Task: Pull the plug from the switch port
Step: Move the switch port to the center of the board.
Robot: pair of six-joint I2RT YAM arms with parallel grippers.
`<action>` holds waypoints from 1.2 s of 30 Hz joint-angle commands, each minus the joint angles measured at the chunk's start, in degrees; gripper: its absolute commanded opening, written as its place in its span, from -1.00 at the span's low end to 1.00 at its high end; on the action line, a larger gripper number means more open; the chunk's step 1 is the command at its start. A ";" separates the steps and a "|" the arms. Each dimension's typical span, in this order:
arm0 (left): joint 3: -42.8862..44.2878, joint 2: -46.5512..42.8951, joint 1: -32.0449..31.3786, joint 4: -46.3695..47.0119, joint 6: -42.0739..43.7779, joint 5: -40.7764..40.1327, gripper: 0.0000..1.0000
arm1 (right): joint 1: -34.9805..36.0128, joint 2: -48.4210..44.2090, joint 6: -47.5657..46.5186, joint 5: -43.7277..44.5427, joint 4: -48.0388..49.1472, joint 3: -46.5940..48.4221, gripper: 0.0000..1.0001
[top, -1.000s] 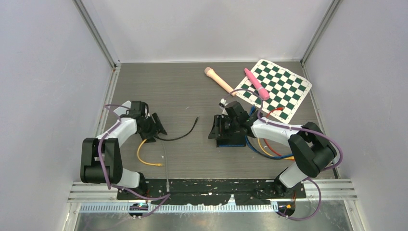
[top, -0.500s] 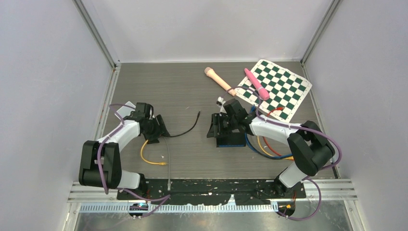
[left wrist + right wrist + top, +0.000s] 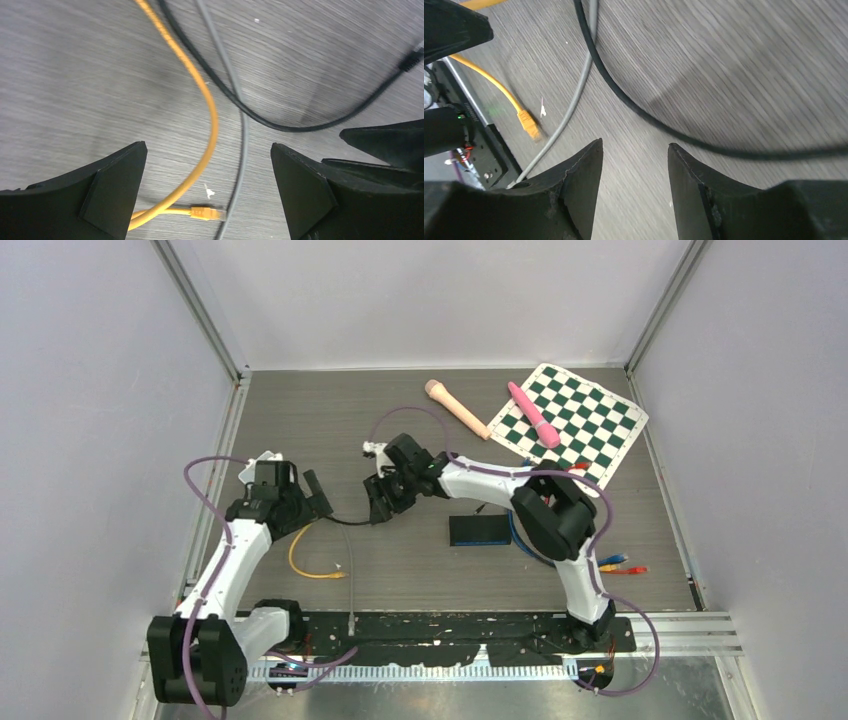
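Left tool spread wide, right tool narrowly parted, both empty above the counter; the plug of a black cable lies loose near the right tool, well apart from the switch on that tool's right.

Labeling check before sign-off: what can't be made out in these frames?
1. Ports on the switch: top view, too small to tell whether any plug sits in them; neither wrist view shows it.
2. Far end of the black cable: right wrist view, motion-blurred and cut off by the right edge.
3. The black plug: left wrist view, blurred, running off the right edge.
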 commanded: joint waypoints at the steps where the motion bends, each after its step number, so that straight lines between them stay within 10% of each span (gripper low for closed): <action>1: -0.15 -2.76 2.22 -4.71 -0.92 -6.43 0.99 | 3.19 4.26 -8.24 1.91 -3.70 9.10 0.15; 21: -2.29 -9.68 15.83 -4.90 1.08 -3.13 0.99 | 7.82 13.30 -16.24 8.57 -14.72 17.34 0.13; 36: -2.10 -5.96 17.24 -3.22 2.41 -1.87 0.99 | 10.82 -3.03 -10.08 4.87 -6.76 -13.12 -0.80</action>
